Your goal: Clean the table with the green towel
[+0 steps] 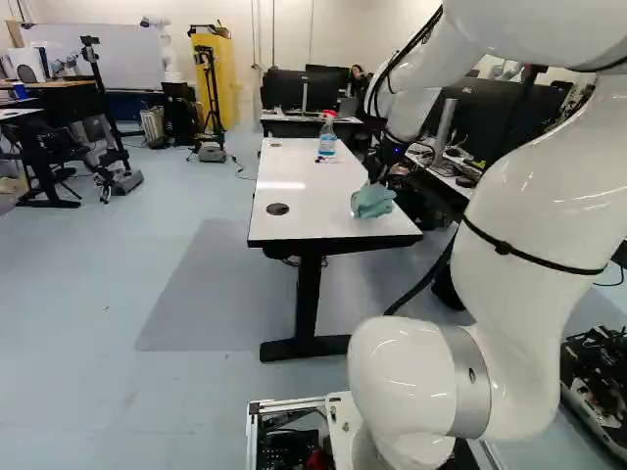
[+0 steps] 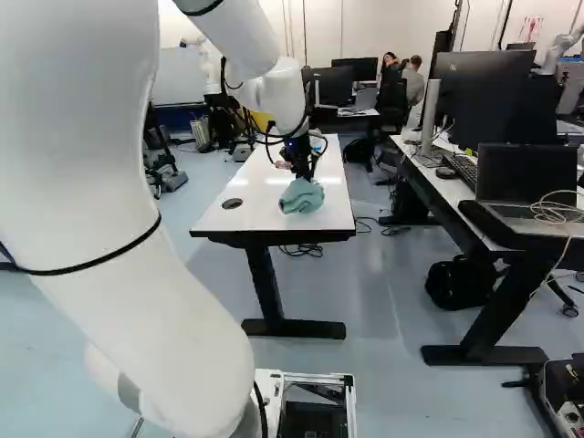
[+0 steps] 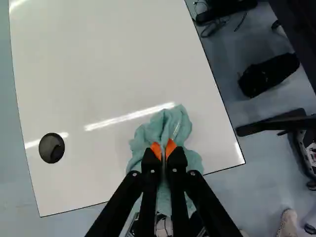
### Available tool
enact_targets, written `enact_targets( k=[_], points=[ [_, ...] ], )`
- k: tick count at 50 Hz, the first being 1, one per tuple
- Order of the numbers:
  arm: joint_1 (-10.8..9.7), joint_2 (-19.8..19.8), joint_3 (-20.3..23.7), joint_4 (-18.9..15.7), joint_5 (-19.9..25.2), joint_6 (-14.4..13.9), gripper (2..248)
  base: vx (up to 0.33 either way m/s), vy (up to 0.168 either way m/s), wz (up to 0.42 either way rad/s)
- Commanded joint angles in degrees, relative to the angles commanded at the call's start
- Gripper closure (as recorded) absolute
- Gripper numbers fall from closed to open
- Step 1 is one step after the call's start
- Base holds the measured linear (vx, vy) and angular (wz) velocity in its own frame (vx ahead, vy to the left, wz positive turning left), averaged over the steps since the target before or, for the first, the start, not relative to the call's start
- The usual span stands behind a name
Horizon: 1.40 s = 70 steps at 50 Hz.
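In the right base view my gripper (image 2: 301,166) points down over the near part of the white table (image 2: 265,217), with the green towel (image 2: 301,196) bunched beneath it. The wrist view shows the gripper (image 3: 163,150) with its orange pads closed on a fold of the towel (image 3: 173,123) from both sides. The cloth spreads around and under the fingers, close to the table's near edge. Whether its underside touches the tabletop I cannot tell.
A spray bottle (image 1: 327,135) stands farther up the table, with small items beside it. A round black cable cap (image 3: 52,148) sits in the tabletop. To the right, a desk (image 2: 456,196) carries monitors and a laptop (image 2: 525,187).
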Motion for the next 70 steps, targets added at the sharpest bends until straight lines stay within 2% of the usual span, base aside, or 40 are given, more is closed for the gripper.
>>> enact_targets(
  k=[10, 28, 35, 56, 57, 61, 62, 66, 67, 70],
  points=[
    [-1.8, -1.6, -1.8, 0.0, 0.5, 0.0, 220, 0.0, 0.0, 0.0],
    [-3.9, -6.0, -6.6, 0.0, 1.3, 0.0, 220, 0.0, 0.0, 0.0],
    [-3.9, -7.6, -8.4, 0.0, 1.5, 0.0, 220, 0.0, 0.0, 0.0],
    [-3.9, -7.6, -8.5, 0.0, 1.5, 0.0, 220, 0.0, 0.0, 0.0],
    [-3.9, -7.6, -8.5, 0.0, 1.5, 0.0, 212, 0.0, 0.0, 0.0],
    [-3.9, -7.6, -8.5, 0.0, 1.5, 0.0, 212, 0.0, 0.0, 0.0],
    [-3.9, -7.6, -8.5, 0.0, 1.5, 0.0, 181, 0.0, 0.0, 0.0],
    [-3.9, -7.6, -8.5, 0.0, 1.5, 0.0, 181, 0.0, 0.0, 0.0],
    [-3.9, -7.6, -8.5, 0.0, 1.5, 0.0, 146, 0.0, 0.0, 0.0],
    [-3.9, -7.6, -8.5, 0.0, 1.5, 0.0, 146, 0.0, 0.0, 0.0]
  ],
)
